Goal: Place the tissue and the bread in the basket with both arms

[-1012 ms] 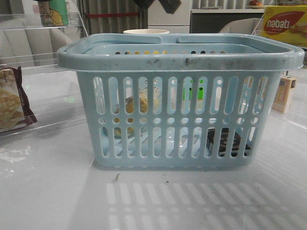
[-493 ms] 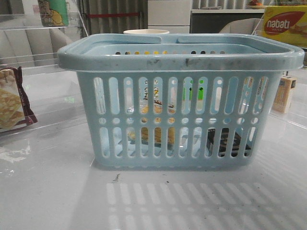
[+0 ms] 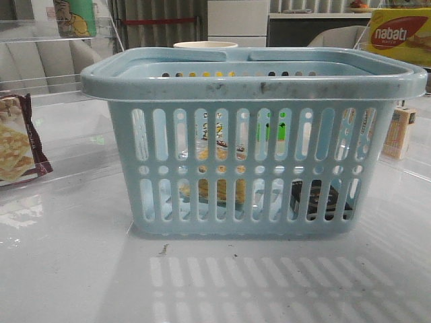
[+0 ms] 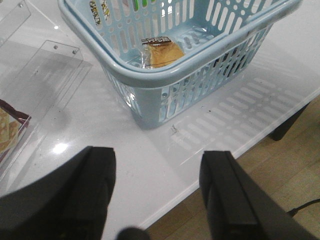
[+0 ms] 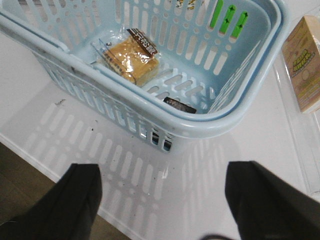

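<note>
The white, glossy counter carries the light-blue basket, which stands upright near its middle and throws a slatted shadow toward the front edge. A cracker packet with a maroon edge lies to the left, on a clear plastic sheet. A tan carton box stands to the right, close beside the basket.

The basket is light blue, its slotted sides striped with vertical openings and its rim smudged with dark scuffs. Inside, the bread is golden-brown under clear plastic with a dark printed label. The tissue is blackish-grey. The desk is glossy white. Both end effectors, left and right, are black.
</note>
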Controlling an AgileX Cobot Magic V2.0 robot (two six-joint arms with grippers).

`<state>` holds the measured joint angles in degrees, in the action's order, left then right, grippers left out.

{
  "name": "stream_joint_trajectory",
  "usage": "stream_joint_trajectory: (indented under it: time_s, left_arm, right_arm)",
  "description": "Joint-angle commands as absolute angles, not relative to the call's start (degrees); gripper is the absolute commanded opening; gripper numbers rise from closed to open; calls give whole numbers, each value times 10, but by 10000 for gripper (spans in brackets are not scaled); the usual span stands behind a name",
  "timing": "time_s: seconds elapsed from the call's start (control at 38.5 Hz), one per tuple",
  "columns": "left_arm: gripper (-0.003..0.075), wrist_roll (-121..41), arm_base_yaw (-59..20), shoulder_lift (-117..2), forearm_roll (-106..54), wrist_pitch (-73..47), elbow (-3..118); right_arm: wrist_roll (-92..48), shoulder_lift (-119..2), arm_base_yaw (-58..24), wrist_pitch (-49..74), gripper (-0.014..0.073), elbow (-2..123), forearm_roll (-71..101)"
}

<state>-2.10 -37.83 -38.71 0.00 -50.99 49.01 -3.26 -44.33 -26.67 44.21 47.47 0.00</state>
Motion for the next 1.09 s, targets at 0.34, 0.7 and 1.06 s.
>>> stream_joint_trajectory:
  time_s: [0.34,0.7,1.06]
  left_arm:
    - [316,-12,-377,-341,0,-466,464]
    - [92,-12,-377,-341,0,-466,464]
    - [92,-12,-377,-341,0,-466,464]
  right_arm:
    - [-39,-441,-266,444,509,490,-29]
    - [-39,-441,-266,445,56,490,-29]
    - [-39,-441,-266,445,56,490,-29]
